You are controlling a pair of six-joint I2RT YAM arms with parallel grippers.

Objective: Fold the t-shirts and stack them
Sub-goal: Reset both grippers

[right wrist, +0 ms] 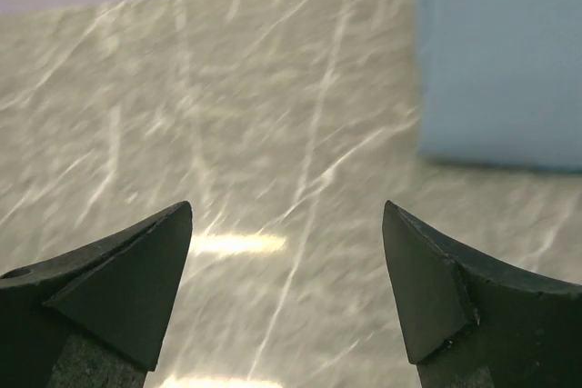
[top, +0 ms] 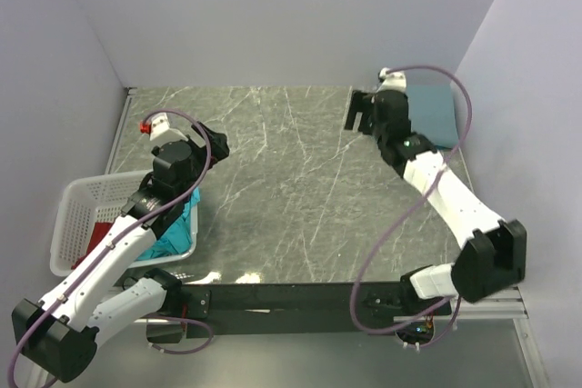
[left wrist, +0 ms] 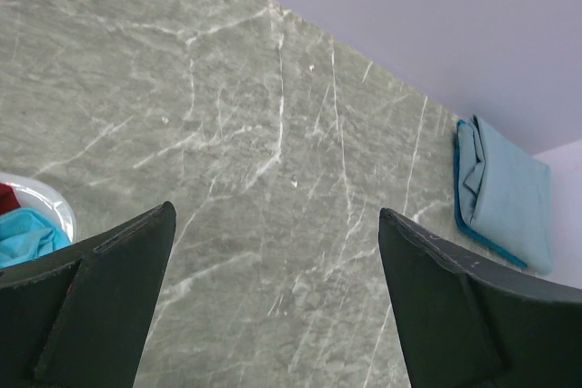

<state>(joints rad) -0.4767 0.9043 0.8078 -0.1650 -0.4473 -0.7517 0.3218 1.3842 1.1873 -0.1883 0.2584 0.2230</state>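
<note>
the left hand (left wrist: 273, 224), fingers spread wide and empty, hangs at centre left over the grey marbled surface (top: 291, 179), beside a white plastic lattice basket (top: 77, 211) holding a turquoise cloth t-shirt (top: 173, 235) and a red cloth t-shirt (top: 100, 230). the right hand (right wrist: 286, 215), equally spread and empty, hovers at upper right, just beside a folded dusty grey-blue cloth t-shirt (top: 435, 114) lying on the surface.

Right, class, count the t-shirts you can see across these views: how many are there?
4. A folded grey-blue t-shirt in the far right corner, a teal-blue t-shirt edging out beneath it; red t-shirt and turquoise t-shirt in the basket. Others may be hidden.
</note>
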